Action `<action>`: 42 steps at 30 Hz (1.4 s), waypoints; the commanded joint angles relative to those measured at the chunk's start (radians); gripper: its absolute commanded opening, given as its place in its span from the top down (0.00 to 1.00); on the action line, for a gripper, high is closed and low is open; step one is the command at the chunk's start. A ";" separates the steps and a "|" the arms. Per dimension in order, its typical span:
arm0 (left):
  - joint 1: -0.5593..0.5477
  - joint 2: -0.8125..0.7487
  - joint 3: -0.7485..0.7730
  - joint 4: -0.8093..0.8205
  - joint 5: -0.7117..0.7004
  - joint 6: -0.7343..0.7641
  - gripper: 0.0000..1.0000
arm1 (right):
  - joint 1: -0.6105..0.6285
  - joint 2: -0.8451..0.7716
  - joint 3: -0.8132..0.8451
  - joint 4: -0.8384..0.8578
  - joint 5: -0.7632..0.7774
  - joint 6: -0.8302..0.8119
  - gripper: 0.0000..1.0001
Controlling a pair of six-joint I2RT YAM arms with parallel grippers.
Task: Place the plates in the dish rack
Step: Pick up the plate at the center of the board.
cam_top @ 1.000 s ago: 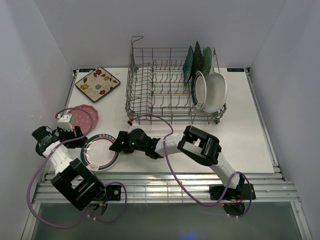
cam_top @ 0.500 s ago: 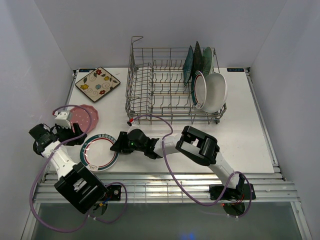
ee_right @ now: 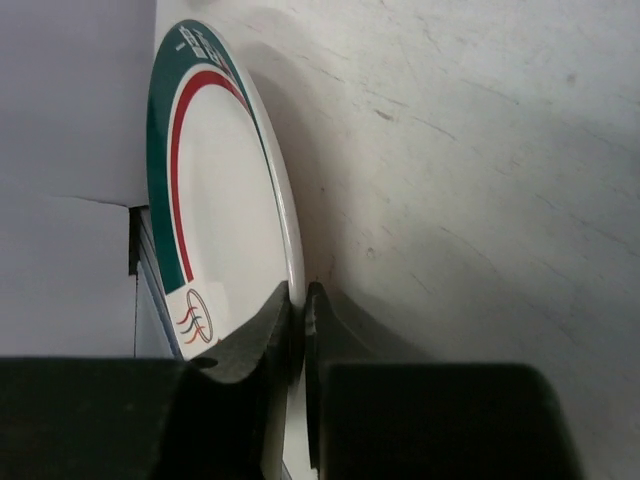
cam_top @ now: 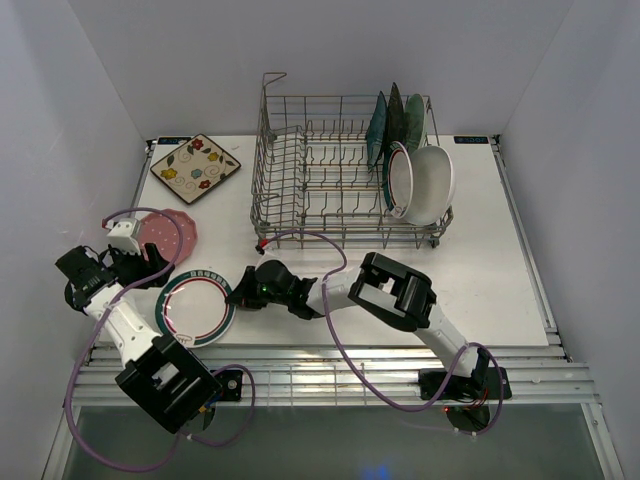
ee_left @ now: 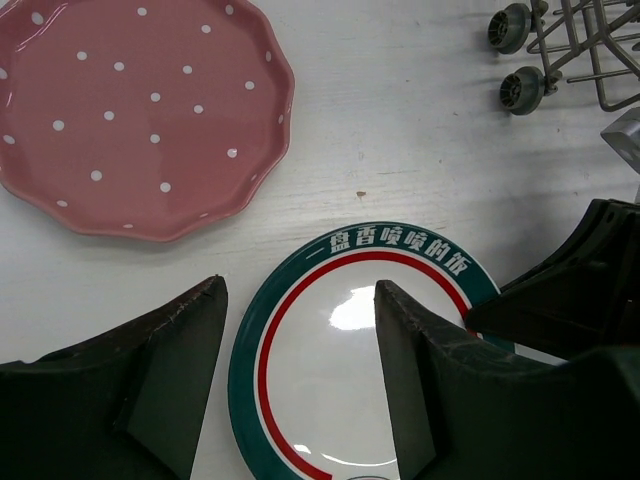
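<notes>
A green-rimmed white round plate (cam_top: 198,306) with a red ring lies on the table near the front left. My right gripper (cam_top: 238,292) is shut on its right rim; the right wrist view shows the rim (ee_right: 290,250) pinched between both jaws (ee_right: 300,300). My left gripper (cam_top: 150,275) hovers open behind and to the left of the plate, by the pink plate's front edge, without touching it. A pink dotted plate (cam_top: 168,233) lies just behind, also seen as the pink dotted plate (ee_left: 130,110). A cream floral square plate (cam_top: 196,167) sits at the back left. The dish rack (cam_top: 268,160) stands at the back centre.
Several plates stand upright in the rack's right end: teal, dark and mint ones (cam_top: 395,125), a green-rimmed round (cam_top: 398,180) and a plain white one (cam_top: 432,185). The rack's small wheels (ee_left: 520,90) stand to the plate's upper right in the left wrist view. White walls close in both sides.
My right gripper has closed from open onto the green-rimmed plate's rim. The left arm has risen slightly, still open.
</notes>
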 commanded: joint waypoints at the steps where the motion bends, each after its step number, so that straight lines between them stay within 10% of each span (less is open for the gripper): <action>1: 0.004 -0.018 0.030 -0.001 0.050 -0.012 0.29 | 0.000 0.008 -0.032 -0.065 0.043 0.020 0.92; 24: 0.004 -0.047 0.019 0.002 0.092 -0.050 0.28 | 0.075 -0.400 -0.126 -0.341 0.566 -0.287 0.92; 42: 0.005 -0.064 -0.034 0.114 0.081 -0.147 0.22 | 0.092 -0.538 0.019 -0.399 0.643 -0.670 0.92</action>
